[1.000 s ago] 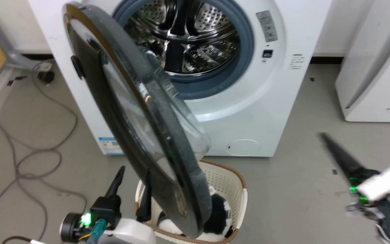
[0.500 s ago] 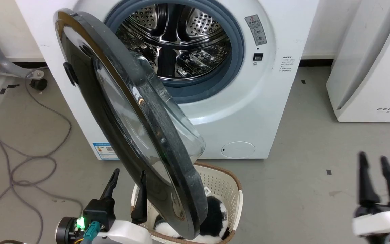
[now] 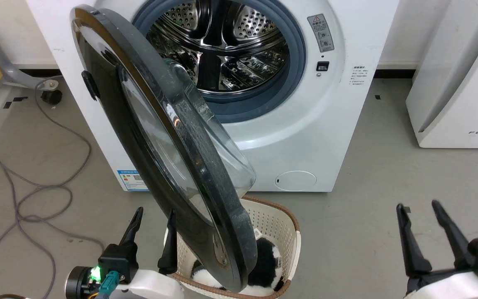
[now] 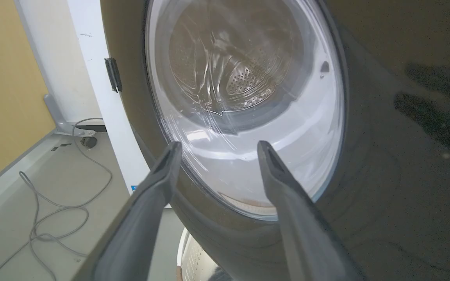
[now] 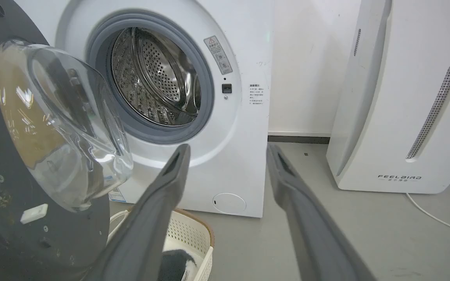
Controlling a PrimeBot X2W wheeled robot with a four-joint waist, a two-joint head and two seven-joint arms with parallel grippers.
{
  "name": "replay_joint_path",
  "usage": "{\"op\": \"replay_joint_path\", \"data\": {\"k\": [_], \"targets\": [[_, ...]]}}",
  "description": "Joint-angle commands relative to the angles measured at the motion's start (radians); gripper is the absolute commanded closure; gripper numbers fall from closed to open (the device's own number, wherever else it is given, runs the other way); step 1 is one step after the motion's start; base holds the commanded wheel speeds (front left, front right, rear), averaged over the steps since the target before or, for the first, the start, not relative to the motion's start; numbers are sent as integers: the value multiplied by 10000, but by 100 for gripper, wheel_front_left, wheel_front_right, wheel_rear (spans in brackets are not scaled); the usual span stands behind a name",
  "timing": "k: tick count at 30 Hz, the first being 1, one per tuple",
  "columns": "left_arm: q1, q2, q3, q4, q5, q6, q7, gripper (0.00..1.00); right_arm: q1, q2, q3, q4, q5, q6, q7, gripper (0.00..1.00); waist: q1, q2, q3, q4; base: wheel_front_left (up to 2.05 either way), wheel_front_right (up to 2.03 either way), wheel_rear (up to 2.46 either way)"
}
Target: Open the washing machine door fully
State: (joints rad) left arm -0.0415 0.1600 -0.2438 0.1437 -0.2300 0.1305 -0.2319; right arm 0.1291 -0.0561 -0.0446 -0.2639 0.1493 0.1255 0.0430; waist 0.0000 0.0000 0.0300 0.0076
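Observation:
The white washing machine [image 3: 305,137] [image 5: 244,128] stands ahead with its steel drum [image 3: 218,45] exposed. Its round black door [image 3: 139,137] hangs wide open on the left hinge, edge toward me, with the clear glass bowl [image 5: 61,125] bulging toward the drum. My left gripper [image 3: 154,211] is open at the lower left, just outside the door's glossy outer face [image 4: 385,136], its fingers spread before the glass. My right gripper [image 3: 421,205] is open at the lower right over bare floor, well away from the door.
A cream laundry basket [image 3: 282,220] holding a black-and-white cloth sits on the floor under the door's lower edge. A white FEELBIRD appliance [image 3: 463,83] stands at the right. Grey cables [image 3: 35,191] loop across the floor at the left.
My right arm swung round from a sideways blur to fingers pointing up and open at the lower right. The camera shifted a little. Door and left gripper look unchanged.

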Motion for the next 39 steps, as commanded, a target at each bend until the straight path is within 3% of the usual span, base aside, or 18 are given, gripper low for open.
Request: {"op": "replay_joint_path", "data": {"k": [1, 11, 12, 13, 15, 27, 39], "targets": [[-43, 47, -3, 24, -16, 54, 5, 0, 205, 55, 11, 88, -5, 52, 36, 0, 0, 0, -1, -8, 0, 0, 0], [-65, 104, -74, 28, -77, 87, 41, 0, 64, 57, -16, 1107, 68, 52, -309, 0, 0, 0, 10, 19, 0, 0, 0], [-66, 108, -80, 27, -85, 90, 43, 5, 41, 57, -8, 1154, 63, 52, -333, 0, 0, 0, 9, 23, 0, 0, 0], [-68, 111, -88, 27, -96, 88, 42, 64, 17, 57, 2, 1192, 81, 52, -357, 0, 0, 0, 6, 26, 0, 0, 0], [-67, 115, -93, 23, -128, 87, 39, 100, -20, 57, 13, 1247, 56, 52, -384, 0, 0, 0, 2, 23, 0, 0, 0], [-141, 153, -77, -399, -275, 147, 98, 100, -150, 58, 96, 1334, -57, 52, -462, 0, 0, 0, 43, 7, 0, 0, 0], [-586, 499, 353, -3580, 89, 708, 142, 100, -230, 58, 104, 1298, -131, 52, -455, 0, 0, 0, 156, 43, 0, 0, 0]]}}
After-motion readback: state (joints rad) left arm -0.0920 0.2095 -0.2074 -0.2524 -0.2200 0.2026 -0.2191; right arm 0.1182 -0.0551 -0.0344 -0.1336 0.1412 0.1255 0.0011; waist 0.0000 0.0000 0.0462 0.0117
